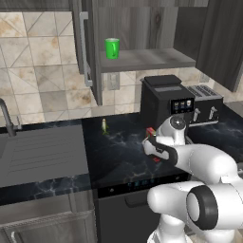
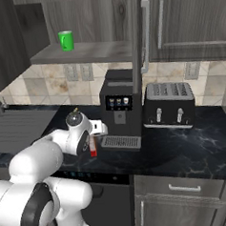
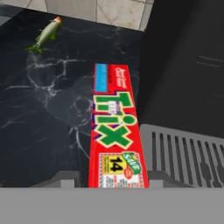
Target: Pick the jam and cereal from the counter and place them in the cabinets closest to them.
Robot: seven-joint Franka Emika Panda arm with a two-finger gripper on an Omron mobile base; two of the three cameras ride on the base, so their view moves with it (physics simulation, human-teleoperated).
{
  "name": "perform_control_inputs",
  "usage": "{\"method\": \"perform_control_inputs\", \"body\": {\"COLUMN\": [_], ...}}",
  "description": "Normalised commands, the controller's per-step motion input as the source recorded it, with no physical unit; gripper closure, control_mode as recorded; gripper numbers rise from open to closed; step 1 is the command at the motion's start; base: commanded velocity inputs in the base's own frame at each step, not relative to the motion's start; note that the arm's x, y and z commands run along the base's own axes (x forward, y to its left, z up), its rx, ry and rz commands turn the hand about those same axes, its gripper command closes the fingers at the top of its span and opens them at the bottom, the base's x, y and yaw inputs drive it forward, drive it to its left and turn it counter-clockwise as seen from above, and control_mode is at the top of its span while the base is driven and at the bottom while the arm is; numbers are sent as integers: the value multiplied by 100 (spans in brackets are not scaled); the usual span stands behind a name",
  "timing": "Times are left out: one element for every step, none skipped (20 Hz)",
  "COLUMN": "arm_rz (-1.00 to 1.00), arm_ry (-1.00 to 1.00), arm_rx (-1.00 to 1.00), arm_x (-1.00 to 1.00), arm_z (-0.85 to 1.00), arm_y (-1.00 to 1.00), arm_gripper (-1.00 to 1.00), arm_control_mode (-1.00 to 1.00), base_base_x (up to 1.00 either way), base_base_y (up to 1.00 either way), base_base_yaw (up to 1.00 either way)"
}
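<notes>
The cereal [image 3: 114, 131] is a red box with green and yellow print. It rests on the black marble counter [image 3: 48, 113] beside the coffee machine's drip tray [image 3: 188, 153]. My gripper [image 3: 113, 179] has come down over the box's near end, one finger by each narrow side, still open around it. From the base views the white hand [image 1: 161, 149] covers most of the box, leaving red slivers of cereal [image 1: 151, 131] [image 2: 93, 146] showing. The open cabinets [image 1: 142, 59] [image 2: 82, 52] hang above with a grey shelf. The jam is out of view.
A green cup [image 1: 112, 48] stands on the cabinet shelf. The black coffee machine [image 1: 163, 102] and the toaster [image 1: 204, 102] stand right of the box. A small green-yellow object [image 1: 104, 126] lies to the left. A sink [image 1: 42, 152] sits at the far left.
</notes>
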Motion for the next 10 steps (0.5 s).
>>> {"method": "perform_control_inputs", "body": {"arm_rz": [0, 0, 0, 0, 0, 0, 0, 0, 0, 0], "arm_ry": [0, 0, 0, 0, 0, 0, 0, -1, -2, -3], "arm_rx": [0, 0, 0, 0, 0, 0, 0, 0, 1, 2], "arm_x": [0, 0, 0, 0, 0, 0, 0, 0, 0, 0], "arm_z": [0, 0, 0, 0, 0, 0, 1, 8, 13, 24], "arm_y": [0, 0, 0, 0, 0, 0, 0, 0, 0, 0], "arm_gripper": [100, 100, 100, 100, 100, 100, 100, 100, 100, 100], "arm_control_mode": [-100, -100, -100, -100, -100, -100, -100, -100, -100, -100], "base_base_x": [0, 0, 0, 0, 0, 0, 0, 0, 0, 0], "base_base_y": [0, 0, 0, 0, 0, 0, 0, 0, 0, 0], "base_base_yaw": [0, 0, 0, 0, 0, 0, 0, 0, 0, 0]}}
